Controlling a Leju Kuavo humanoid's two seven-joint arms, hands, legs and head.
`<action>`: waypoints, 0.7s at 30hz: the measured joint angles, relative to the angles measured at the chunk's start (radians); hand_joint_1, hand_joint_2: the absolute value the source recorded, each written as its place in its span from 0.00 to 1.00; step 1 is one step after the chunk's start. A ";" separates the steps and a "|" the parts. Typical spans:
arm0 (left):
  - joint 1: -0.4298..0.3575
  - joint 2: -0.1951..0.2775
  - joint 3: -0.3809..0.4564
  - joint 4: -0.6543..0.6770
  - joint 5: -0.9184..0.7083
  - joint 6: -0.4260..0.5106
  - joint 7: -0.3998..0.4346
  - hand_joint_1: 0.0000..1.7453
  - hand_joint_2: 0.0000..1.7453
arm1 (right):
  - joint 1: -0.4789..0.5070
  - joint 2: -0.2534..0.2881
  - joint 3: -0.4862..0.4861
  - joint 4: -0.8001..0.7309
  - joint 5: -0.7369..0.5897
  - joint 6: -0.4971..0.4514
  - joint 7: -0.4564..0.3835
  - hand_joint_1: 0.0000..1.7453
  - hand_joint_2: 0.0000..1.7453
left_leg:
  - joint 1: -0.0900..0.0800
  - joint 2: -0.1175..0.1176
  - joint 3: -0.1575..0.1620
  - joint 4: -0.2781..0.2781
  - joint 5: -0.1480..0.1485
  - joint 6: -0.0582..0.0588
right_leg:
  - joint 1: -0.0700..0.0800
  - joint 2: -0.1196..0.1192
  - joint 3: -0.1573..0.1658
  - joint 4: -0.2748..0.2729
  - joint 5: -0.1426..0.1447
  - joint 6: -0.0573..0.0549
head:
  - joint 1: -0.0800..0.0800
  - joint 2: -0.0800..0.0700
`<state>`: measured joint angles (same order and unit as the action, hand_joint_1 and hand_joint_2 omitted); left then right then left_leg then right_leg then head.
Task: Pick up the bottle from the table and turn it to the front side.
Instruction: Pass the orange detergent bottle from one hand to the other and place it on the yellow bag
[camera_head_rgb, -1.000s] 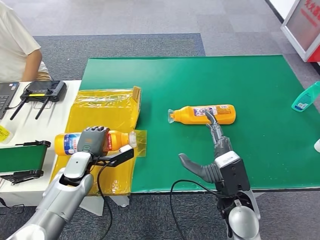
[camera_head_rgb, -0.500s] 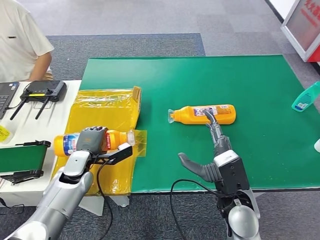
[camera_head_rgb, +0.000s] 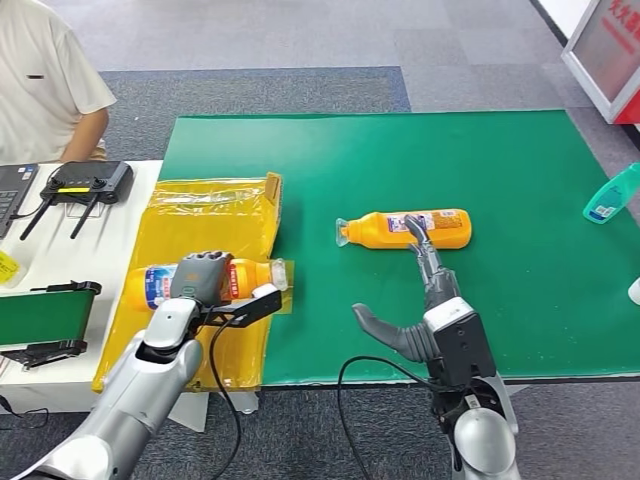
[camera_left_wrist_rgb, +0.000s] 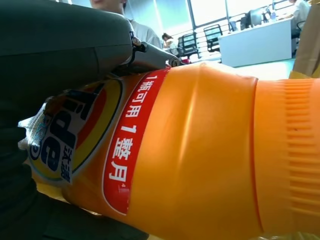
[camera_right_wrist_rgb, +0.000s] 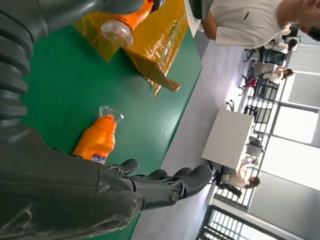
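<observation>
The left hand (camera_head_rgb: 198, 280) grips an orange bottle (camera_head_rgb: 249, 274) around its middle, holding it on its side over the yellow bag (camera_head_rgb: 211, 215) at the left edge of the green counter (camera_head_rgb: 453, 160); its long axis runs across the robot's front, the clear cap toward the robot's right and the base toward its left. In the left wrist view the bottle (camera_left_wrist_rgb: 196, 150) is close up, with the dark fingers (camera_left_wrist_rgb: 56, 45) wrapped over the label end. The label there reads part of "Tide" in blue on a yellow roundel, with Chinese characters beneath, and a red band carries white Chinese writing that includes the numeral 1. Since this label faces the wrist camera rather than upward, the turn to the front side looks to be a roll about the long axis, and the left hand already has the hold for it. A second orange bottle (camera_head_rgb: 407, 229) lies on the counter ahead of the right hand (camera_head_rgb: 423, 300), parallel to the first, cap toward the robot's left; its label text is too small to read. The right hand's fingers (camera_head_rgb: 424, 250) are spread wide and hold nothing, their tips well above that bottle, not touching it. A teal bottle (camera_head_rgb: 611, 195) lies at the far right edge of the counter.
</observation>
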<state>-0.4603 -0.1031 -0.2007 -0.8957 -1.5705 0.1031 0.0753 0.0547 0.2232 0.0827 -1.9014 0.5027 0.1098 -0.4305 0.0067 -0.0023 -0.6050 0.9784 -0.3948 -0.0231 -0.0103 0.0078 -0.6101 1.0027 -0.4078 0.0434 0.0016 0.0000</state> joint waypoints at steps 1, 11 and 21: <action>-0.002 -0.003 0.000 0.004 0.000 0.000 -0.002 1.00 1.00 | 0.000 0.000 0.001 0.000 0.000 0.000 0.000 0.00 1.00 | 0.000 0.000 0.000 0.000 0.000 0.000 | 0.000 0.000 0.000 0.000 0.000 0.000 | 0.000 0.000; -0.011 -0.022 0.000 0.027 0.000 -0.004 -0.007 0.00 1.00 | 0.001 0.000 0.002 0.006 -0.005 0.000 0.000 0.00 1.00 | 0.000 0.000 0.000 0.000 0.000 0.000 | 0.000 0.000 0.000 0.000 0.000 0.000 | 0.000 0.000; -0.011 -0.027 -0.002 0.028 0.000 -0.004 -0.009 0.00 1.00 | 0.006 0.000 -0.001 0.008 -0.017 -0.001 -0.003 0.00 1.00 | 0.000 0.000 0.000 0.000 0.000 0.000 | 0.000 0.000 0.000 0.000 0.000 0.000 | 0.000 0.000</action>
<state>-0.4712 -0.1300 -0.2022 -0.8675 -1.5705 0.0991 0.0667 0.0607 0.2232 0.0821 -1.8933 0.4853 0.1086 -0.4338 0.0067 -0.0022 -0.6050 0.9784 -0.3948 -0.0231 -0.0103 0.0078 -0.6100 1.0027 -0.4078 0.0434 0.0015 0.0000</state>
